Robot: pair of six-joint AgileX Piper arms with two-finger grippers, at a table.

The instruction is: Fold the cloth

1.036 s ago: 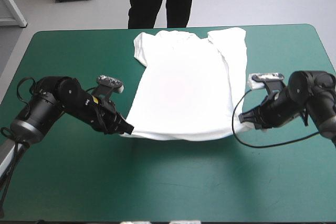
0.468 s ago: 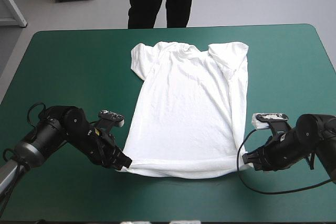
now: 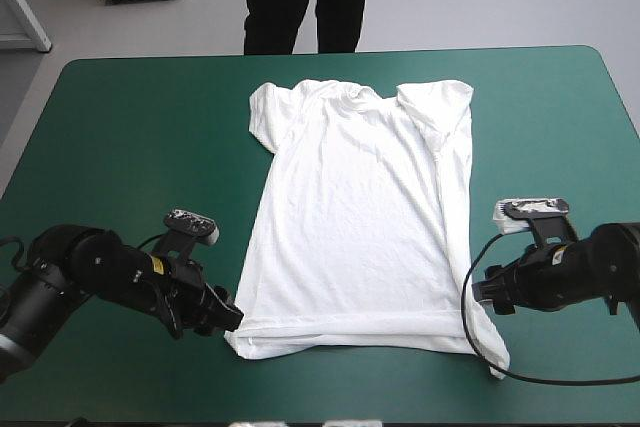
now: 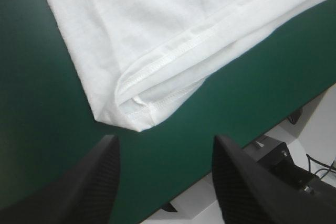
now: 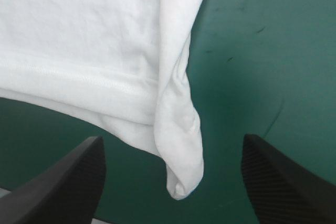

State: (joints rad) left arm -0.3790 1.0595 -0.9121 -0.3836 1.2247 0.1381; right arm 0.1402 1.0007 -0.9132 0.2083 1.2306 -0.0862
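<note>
On the teal-green cover [image 3: 130,127] the white T-shirt [image 3: 355,217] lies flat, faintly wrinkled.

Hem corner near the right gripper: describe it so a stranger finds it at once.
On the teal-green table lies a white T-shirt, collar far, hem near. Its hem corner by the open right gripper trails out in a narrow tail; the other corner is blunt.
</note>
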